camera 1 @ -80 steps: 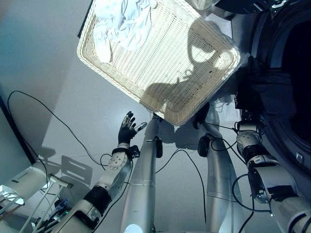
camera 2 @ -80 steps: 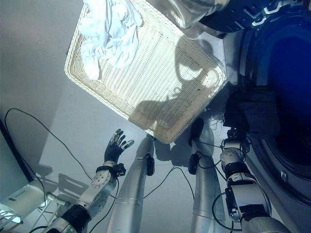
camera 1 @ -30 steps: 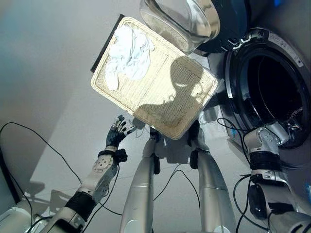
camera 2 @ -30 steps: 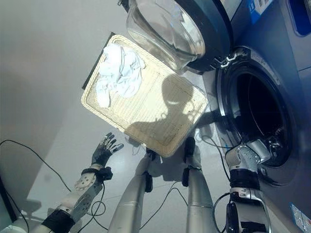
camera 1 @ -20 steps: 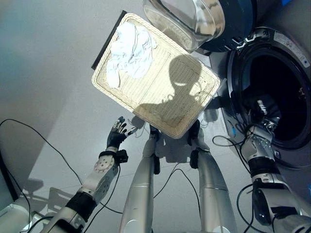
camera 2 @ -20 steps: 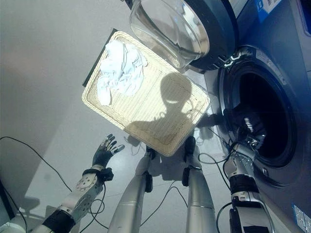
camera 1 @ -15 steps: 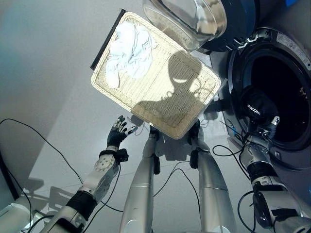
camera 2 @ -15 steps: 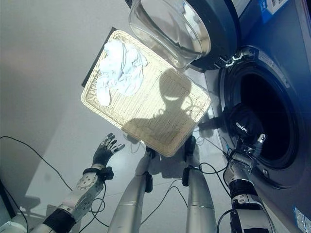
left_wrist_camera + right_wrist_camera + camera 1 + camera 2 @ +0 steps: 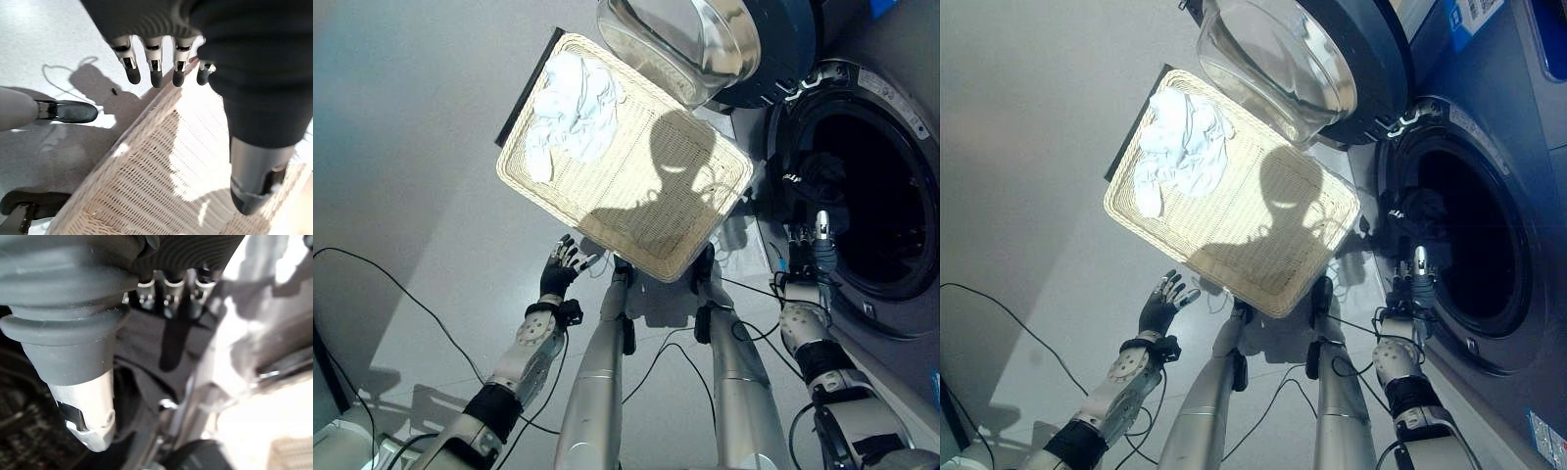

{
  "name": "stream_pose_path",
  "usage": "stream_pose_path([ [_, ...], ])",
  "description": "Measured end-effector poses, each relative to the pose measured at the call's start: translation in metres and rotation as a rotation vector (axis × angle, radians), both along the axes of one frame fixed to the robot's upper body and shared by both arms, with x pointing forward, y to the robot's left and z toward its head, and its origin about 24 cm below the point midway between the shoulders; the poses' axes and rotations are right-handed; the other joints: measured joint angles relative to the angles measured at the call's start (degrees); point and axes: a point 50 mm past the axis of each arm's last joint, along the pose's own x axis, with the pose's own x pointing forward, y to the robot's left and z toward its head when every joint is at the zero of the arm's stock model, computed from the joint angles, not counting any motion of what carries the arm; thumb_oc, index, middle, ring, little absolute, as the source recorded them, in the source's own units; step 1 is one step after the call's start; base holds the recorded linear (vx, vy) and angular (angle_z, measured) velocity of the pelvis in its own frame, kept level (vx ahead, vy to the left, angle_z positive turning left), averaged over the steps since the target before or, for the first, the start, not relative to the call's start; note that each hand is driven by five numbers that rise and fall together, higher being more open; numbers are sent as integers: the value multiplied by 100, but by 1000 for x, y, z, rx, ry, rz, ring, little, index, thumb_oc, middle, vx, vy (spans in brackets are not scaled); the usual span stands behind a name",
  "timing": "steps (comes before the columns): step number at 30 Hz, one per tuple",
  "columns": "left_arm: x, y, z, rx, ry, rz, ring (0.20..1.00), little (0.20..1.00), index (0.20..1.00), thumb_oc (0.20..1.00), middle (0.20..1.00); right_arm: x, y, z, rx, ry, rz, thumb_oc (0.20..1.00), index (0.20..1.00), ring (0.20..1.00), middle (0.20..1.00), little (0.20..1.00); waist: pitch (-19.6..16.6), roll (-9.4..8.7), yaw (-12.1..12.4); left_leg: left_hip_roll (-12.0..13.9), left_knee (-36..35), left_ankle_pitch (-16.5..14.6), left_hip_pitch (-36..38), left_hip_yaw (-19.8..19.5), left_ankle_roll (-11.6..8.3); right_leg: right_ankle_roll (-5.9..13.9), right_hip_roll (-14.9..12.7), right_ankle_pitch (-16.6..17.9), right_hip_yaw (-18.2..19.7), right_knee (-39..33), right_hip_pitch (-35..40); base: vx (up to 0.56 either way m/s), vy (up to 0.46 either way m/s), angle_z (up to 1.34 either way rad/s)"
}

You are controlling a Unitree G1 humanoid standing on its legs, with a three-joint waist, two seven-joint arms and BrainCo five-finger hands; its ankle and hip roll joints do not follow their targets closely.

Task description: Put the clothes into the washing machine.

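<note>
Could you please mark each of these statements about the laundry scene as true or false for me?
1. The washing machine door is closed. False: it stands open, swung out over the basket.
2. White clothes lie at the basket's far end. True.
3. The left hand grips the white clothes. False: it hangs open above the floor, near the basket's close edge, holding nothing.
4. The right hand is at the rim of the drum opening, fingers straight. True.
5. A dark garment lies at the drum's mouth, just beyond the right hand. True.
</note>
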Motion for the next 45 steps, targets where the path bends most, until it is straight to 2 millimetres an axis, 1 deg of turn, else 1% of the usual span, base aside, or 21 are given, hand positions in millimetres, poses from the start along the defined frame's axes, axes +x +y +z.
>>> stream_pose_path([
  [4, 0, 7, -3, 8, 11, 23, 1000, 1000, 1000, 1000, 1000, 1, -10, 5, -5, -13, -26, 1000, 1000, 1000, 1000, 1000, 0, 0, 6, -3, -34, 2, 137, 0, 7, 58, 0, 24, -7, -105, 179, -1, 8, 0],
  [5, 1, 11, -2, 14, 10, 29, 1000, 1000, 1000, 1000, 1000, 0, -17, 9, 10, -40, -42, 1000, 1000, 1000, 1000, 1000, -1, -2, 15, -15, -50, 10, 170, -11, 16, 74, -5, 32, -9, -125, 224, 13, 6, 4],
  [7, 1, 20, -4, 31, 17, 39, 1000, 1000, 1000, 1000, 1000, 0, -36, 17, 105, -105, -110, 1000, 1000, 1000, 1000, 1000, -1, -2, 36, -19, -52, 15, 185, -18, 23, 97, -8, 49, -22, -164, 265, 2, 0, 5],
  [10, 1, 27, -2, 51, 13, 39, 1000, 1000, 1000, 1000, 1000, 3, -58, 36, 223, -212, -188, 1000, 1000, 1000, 1000, 1000, -1, -2, 136, -15, -66, 25, 184, -23, 34, 104, 0, 85, -28, -236, 288, 0, 0, 0],
  [11, 1, 27, -2, 51, 13, 39, 1000, 1000, 1000, 1000, 1000, 3, -58, 36, 223, -212, -188, 1000, 1000, 1000, 1000, 1000, -1, -2, 136, -15, -66, 25, 184, -23, 34, 104, 0, 85, -28, -236, 288, 0, 0, 0],
  [12, 1, 29, -1, 58, 14, 40, 1000, 1000, 1000, 1000, 1000, 7, -62, 47, 260, -254, -194, 1000, 1000, 1000, 1000, 1000, -1, -2, 145, -15, -81, 31, 185, -39, 36, 108, 2, 89, -41, -256, 299, 32, -18, 4],
  [14, 1, 28, -1, 57, 14, 36, 1000, 1000, 1000, 1000, 1000, 14, -60, 61, 300, -307, -188, 1000, 1000, 1000, 1000, 1000, -1, -2, 148, -20, -99, 38, 187, -73, 40, 109, 1, 88, -70, -276, 323, 32, -27, 6],
  [20, 4, 20, 1, 59, 10, 2, 1000, 1000, 1000, 1000, 1000, 18, -59, 70, 317, -317, -239, 1000, 1000, 1000, 1000, 1000, 0, -2, 193, -20, -102, 61, 176, -106, 53, 88, -12, 98, -111, -277, 326, 3, -10, 3],
  [22, 5, 19, 2, 59, 6, 0, 1000, 1000, 1000, 1000, 1000, 17, -56, 66, 285, -278, -258, 1000, 1000, 1000, 1000, 1000, 0, -2, 195, -20, -102, 61, 175, -106, 52, 106, -15, 84, -112, -277, 323, 0, 0, 0],
  [25, 5, 18, 2, 55, 7, -2, 1000, 1000, 1000, 1000, 1000, 16, -45, 55, 201, -196, -244, 1000, 1000, 1000, 1000, 1000, 0, -1, 176, -20, -106, 58, 161, -105, 48, 137, -14, 60, -113, -272, 302, 11, -4, 0],
  [28, 5, 12, 0, 38, 9, -6, 1000, 1000, 1000, 1000, 1000, 13, -29, 35, 181, -111, -223, 1000, 1000, 1000, 1000, 1000, 0, 0, 141, -27, -112, 61, 102, -102, 42, 139, -14, 46, -105, -239, 224, 1, 12, -1],
  [29, 4, 7, -2, 20, 11, -5, 1000, 1000, 1000, 1000, 1000, 10, -18, 20, 193, -59, -203, 1000, 1000, 1000, 1000, 1000, 0, 0, 137, -20, -139, 43, 86, -98, 18, 129, -6, 39, -88, -240, 188, 15, 40, -2],
  [30, 4, 5, -3, 11, 12, -5, 1000, 1000, 1000, 1000, 1000, 8, -15, 13, 196, -30, -199, 1000, 1000, 1000, 1000, 1000, 0, 0, 137, -19, -162, 55, 86, -97, 19, 127, 0, 40, -84, -241, 180, 1, 39, -3],
  [31, 3, 1, -4, 11, 17, -16, 1000, 1000, 1000, 1000, 1000, 5, -8, 0, 221, 20, -190, 1000, 1000, 1000, 1000, 1000, 0, 0, 134, -16, -170, 61, 86, -92, 27, 126, 3, 39, -81, -241, 171, 13, 55, -5],
  [32, 2, -4, -6, 4, 20, -29, 1000, 1000, 1000, 1000, 1000, -1, 3, -20, 253, 105, -183, 1000, 1000, 1000, 1000, 1000, 0, 0, 131, -14, -189, 60, 85, -71, 26, 126, 6, 38, -63, -241, 154, -3, 70, -5],
  [33, 2, -6, -7, -3, 19, -29, 1000, 1000, 1000, 1000, 1000, -4, 8, -29, 259, 143, -172, 1000, 1000, 1000, 1000, 1000, 0, 0, 123, -14, -192, 62, 85, -60, 29, 125, 5, 39, -50, -241, 145, -7, 76, -7],
  [34, 1, -9, -8, -10, 15, -32, 1000, 1000, 1000, 1000, 1000, -9, 18, -43, 277, 217, -157, 1000, 1000, 1000, 1000, 1000, 0, 0, 115, -18, -194, 64, 85, -24, 32, 123, 6, 41, -19, -246, 132, -6, 51, -7],
  [37, 0, -10, -12, -17, 17, -21, 1000, 1000, 1000, 1000, 1000, -13, 28, -56, 298, 281, -137, 1000, 1000, 1000, 1000, 1000, 0, 0, 115, -25, -198, 70, 98, 38, 41, 97, -4, 63, 8, -246, 116, -21, 60, -7],
  [38, 0, -10, -12, -18, 15, -19, 1000, 1000, 1000, 1000, 1000, -12, 29, -56, 299, 282, -135, 1000, 1000, 1000, 1000, 1000, 0, 0, 111, -24, -198, 71, 101, 44, 42, 93, -3, 67, 13, -246, 113, -16, 63, -5],
  [42, 0, -10, -11, -20, 3, -16, 1000, 1000, 1000, 1000, 1000, -10, 31, -49, 286, 259, -122, 1000, 1000, 1000, 1000, 1000, 0, 0, 116, -28, -206, 73, 136, 76, 46, 86, -1, 74, 56, -232, 117, -18, 68, -3],
  [45, 1, -11, -9, -24, -5, -9, 1000, 1000, 1000, 1000, 1000, -7, 38, -34, 250, 219, -138, 1000, 1000, 1000, 1000, 1000, 0, 0, 94, -35, -207, 73, 176, 142, 50, 101, -2, 80, 127, -212, 117, -27, 80, -7],
])
